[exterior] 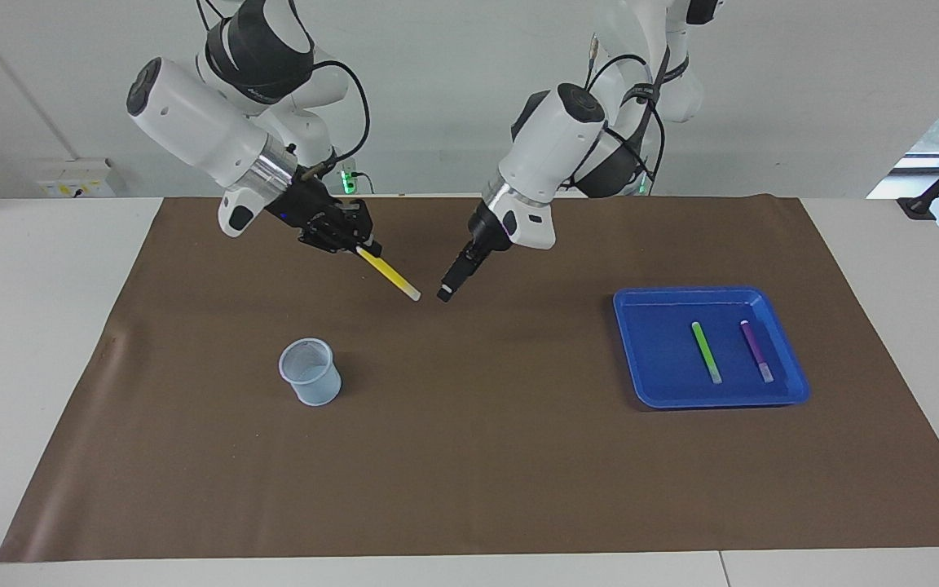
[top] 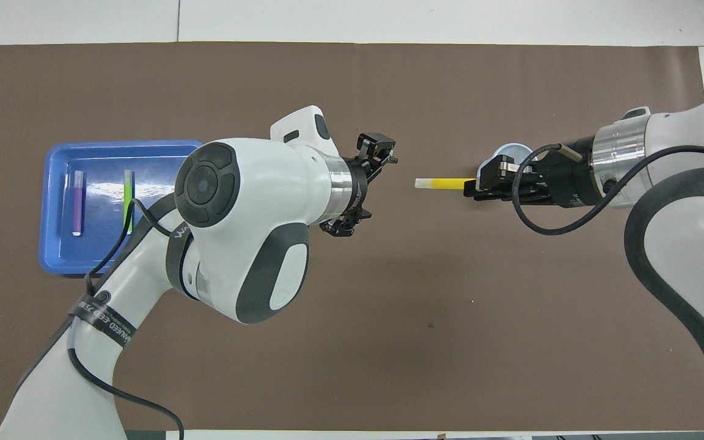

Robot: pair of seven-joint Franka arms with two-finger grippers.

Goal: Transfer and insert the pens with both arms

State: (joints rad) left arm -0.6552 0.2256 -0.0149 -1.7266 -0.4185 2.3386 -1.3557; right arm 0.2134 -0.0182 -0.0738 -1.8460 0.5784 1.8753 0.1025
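The right gripper [exterior: 362, 242] [top: 473, 185], clenched on the yellow pen [exterior: 388, 274] [top: 443, 183], holds it slanted in the air over the brown mat [exterior: 469, 456] [top: 388, 342] on the tabletop [exterior: 37, 326], its pale end pointing toward the left gripper [exterior: 447, 290] [top: 375, 177]. That gripper hangs released over the mat's middle, clear of the pen. Farther out, a pale cup [exterior: 310, 372] [top: 506, 153] stands toward the right arm's end, while the green pen [exterior: 706, 351] [top: 127, 200] and purple pen [exterior: 756, 350] [top: 77, 201] lie side by side in the blue tray [exterior: 649, 383] [top: 52, 244] toward the left arm's end.

Robotics lab: two white arms [exterior: 217, 139] at brown-matted table [exterior: 70, 269], bare white wall, cabling.
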